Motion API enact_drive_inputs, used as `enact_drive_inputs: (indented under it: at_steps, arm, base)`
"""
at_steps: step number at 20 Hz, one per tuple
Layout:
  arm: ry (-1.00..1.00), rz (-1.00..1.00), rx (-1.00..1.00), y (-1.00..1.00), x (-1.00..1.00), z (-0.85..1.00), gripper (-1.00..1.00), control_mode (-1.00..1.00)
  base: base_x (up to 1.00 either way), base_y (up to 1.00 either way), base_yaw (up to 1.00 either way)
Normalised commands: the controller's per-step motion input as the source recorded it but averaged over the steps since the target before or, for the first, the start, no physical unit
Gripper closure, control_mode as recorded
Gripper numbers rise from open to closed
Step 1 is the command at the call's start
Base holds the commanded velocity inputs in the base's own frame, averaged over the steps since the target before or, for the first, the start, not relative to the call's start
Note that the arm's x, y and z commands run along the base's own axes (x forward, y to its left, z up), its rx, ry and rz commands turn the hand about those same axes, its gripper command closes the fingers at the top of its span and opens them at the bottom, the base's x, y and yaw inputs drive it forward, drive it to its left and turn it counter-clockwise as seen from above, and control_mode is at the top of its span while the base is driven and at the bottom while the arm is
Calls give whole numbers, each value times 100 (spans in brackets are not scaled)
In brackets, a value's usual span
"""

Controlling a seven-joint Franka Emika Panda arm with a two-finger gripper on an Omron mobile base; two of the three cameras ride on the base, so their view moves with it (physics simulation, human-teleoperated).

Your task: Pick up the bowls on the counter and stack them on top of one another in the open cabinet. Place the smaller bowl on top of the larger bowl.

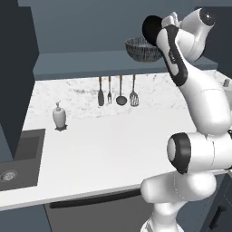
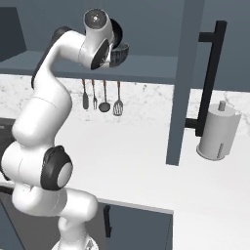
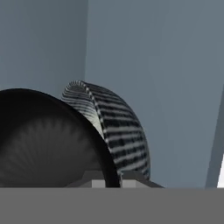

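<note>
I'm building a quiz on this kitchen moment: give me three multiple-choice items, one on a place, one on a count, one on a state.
1. Where does the wider grey streaked bowl sit?
A. on the slate-blue shelf of the open cabinet
B. in the sink
C. beside the paper towel roll

2. How many utensils hang on the white marbled backsplash?
A. two
B. four
C. six

3. What is the state of the small glossy black bowl?
A. lying on the white counter
B. held up at the gripper, tilted, near the streaked bowl
C. nested inside the streaked bowl

Answers: 1 A, it rests on the shelf board in the left base view. 2 B, four hang in a row. 3 B, the hand view shows its rim between the fingertips.
</note>
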Motion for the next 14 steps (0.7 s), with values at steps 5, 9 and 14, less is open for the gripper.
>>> enact_drive_inputs:
  at_steps: [5,9,14]
  arm:
    - [2,2,0,0,67,-4,100,-100]
    - [8,0,0,0,59,1,100,-100]
    - [4,0,0,0,42,9,100,-100]
  base:
    - [0,0,0]
    - [0,0,0]
    - [0,0,0]
